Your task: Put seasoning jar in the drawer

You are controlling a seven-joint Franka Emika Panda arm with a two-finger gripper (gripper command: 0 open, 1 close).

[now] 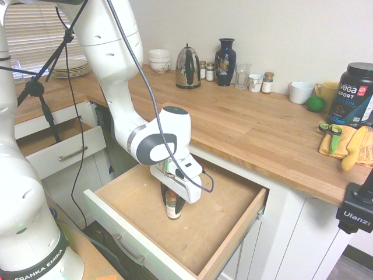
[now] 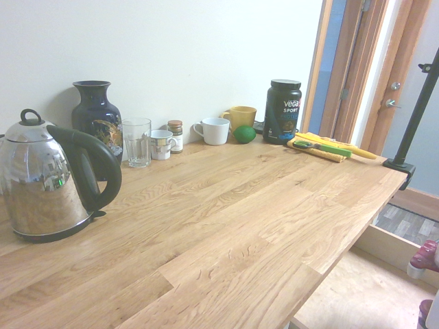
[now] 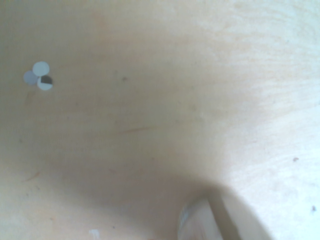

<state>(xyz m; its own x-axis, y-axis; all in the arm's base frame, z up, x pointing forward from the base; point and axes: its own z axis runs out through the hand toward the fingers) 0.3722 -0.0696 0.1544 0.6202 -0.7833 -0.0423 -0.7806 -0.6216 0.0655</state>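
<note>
The hand (image 1: 172, 204) reaches down into the open drawer (image 1: 215, 233), its fingers closed around the seasoning jar (image 1: 172, 209), which stands upright with its base on or just above the bare wood bottom. Beyond the hand, on the table (image 1: 250, 131), stand a kettle (image 1: 187, 67) and a dark vase (image 1: 225, 62). The wrist view shows blurred wood, some small round discs and part of an object at the bottom edge.
</note>
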